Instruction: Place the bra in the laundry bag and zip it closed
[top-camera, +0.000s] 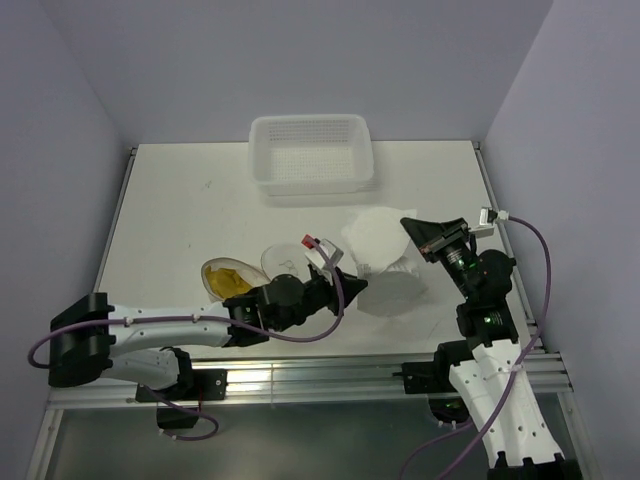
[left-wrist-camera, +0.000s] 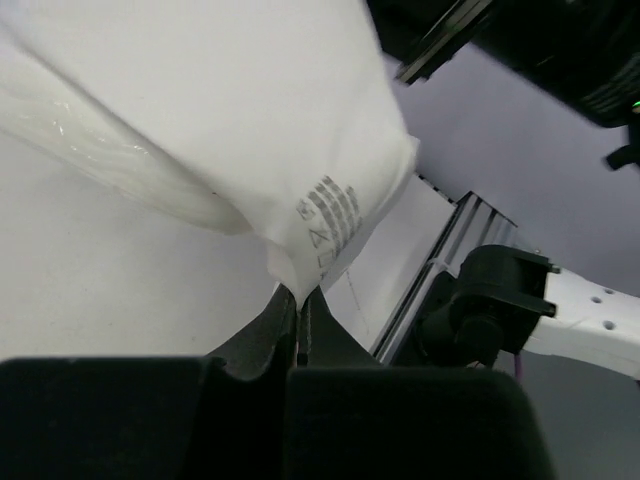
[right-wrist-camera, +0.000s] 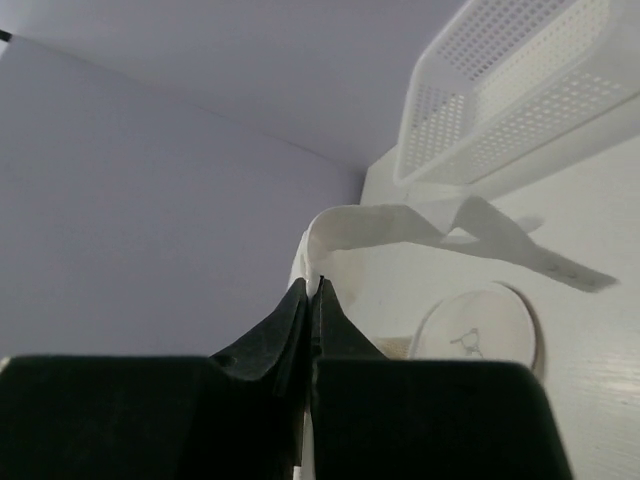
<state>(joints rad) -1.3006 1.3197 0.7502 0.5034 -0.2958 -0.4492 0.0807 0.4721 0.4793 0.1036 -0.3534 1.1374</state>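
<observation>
Top external: the open, unzipped laundry bag (top-camera: 205, 270) seems to lie left of the white bra (top-camera: 385, 270). Left wrist: left claw (left-wrist-camera: 298, 300) clenched on that bra's labelled corner. Right wrist: right claw (right-wrist-camera: 310, 290) clenched on its edge. Next, probably: drop the cloth aside, then zip the bag.
</observation>
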